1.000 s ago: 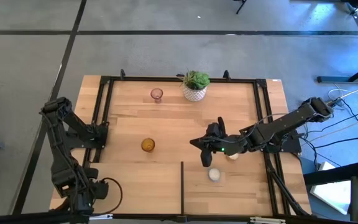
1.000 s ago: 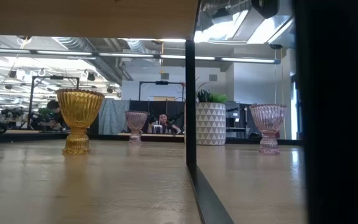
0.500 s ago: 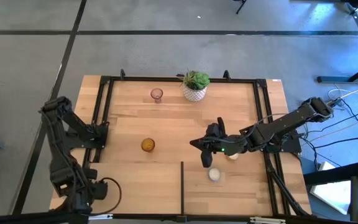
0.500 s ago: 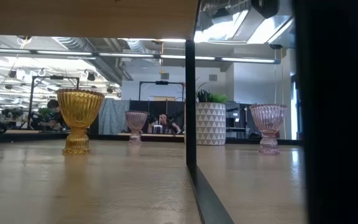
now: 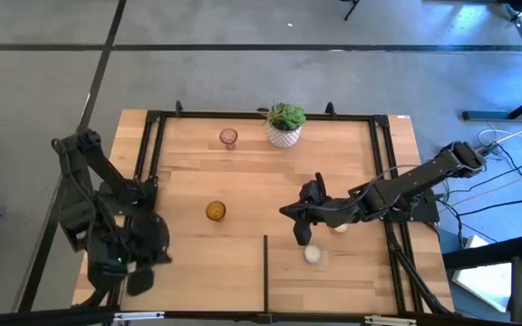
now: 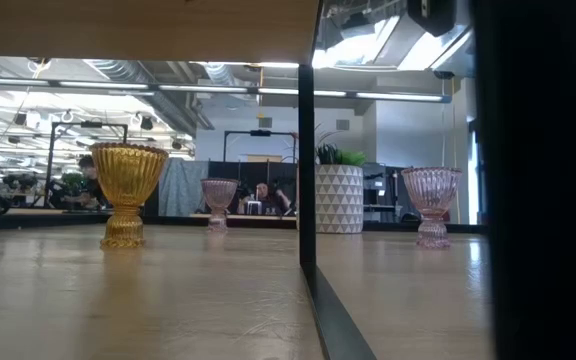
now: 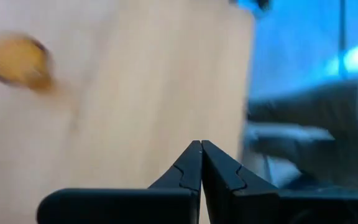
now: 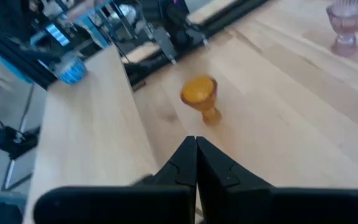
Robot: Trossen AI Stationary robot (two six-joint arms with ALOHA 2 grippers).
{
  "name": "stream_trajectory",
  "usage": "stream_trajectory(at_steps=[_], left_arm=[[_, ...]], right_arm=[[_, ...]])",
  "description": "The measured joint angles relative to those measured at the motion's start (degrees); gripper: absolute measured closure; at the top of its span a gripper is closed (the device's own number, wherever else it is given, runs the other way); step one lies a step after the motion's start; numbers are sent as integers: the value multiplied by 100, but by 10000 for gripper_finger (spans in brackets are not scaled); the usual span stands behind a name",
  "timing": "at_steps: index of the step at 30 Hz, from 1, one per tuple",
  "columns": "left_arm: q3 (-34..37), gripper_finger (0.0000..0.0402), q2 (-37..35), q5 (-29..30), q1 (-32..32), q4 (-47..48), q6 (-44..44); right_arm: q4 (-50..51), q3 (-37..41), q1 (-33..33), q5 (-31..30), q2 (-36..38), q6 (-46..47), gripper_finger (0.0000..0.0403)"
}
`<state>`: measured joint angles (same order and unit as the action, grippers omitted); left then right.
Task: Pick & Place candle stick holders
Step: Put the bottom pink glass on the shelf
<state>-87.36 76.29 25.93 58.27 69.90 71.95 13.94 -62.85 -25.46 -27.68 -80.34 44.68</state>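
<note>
The right gripper, fingers together and empty, hung just beside a white holder, apparently between picks, with the amber holder well off on the desk; next it needed opening over one.

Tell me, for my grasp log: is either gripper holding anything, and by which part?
Nothing is held. The left gripper and the right gripper are both shut on nothing.

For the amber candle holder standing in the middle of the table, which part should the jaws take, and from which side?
Judging by its shape, grip the amber candle holder across its ribbed cup, coming straight down from above. It stands upright on a narrow stem and small foot, with bare table all around, so the wide cup probably gives the surest hold.
</note>
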Motion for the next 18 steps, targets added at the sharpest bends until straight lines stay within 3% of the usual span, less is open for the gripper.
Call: stream_trajectory(at_steps=[5, 9, 13, 18], left_arm=[[286, 400, -75, 1341, -238, 155, 34], [646, 400, -72, 1887, -516, 145, 69], [1027, 400, -70, 2010, -908, 144, 65], [1249, 400, -70, 1583, -1447, -235, -438]], right_arm=[[452, 0, -24, 122, 15, 266, 399], [643, 0, -55, 287, 84, 288, 399], [901, -40, -56, 288, 208, 261, 399], [1512, -368, -43, 227, 428, 236, 399]])
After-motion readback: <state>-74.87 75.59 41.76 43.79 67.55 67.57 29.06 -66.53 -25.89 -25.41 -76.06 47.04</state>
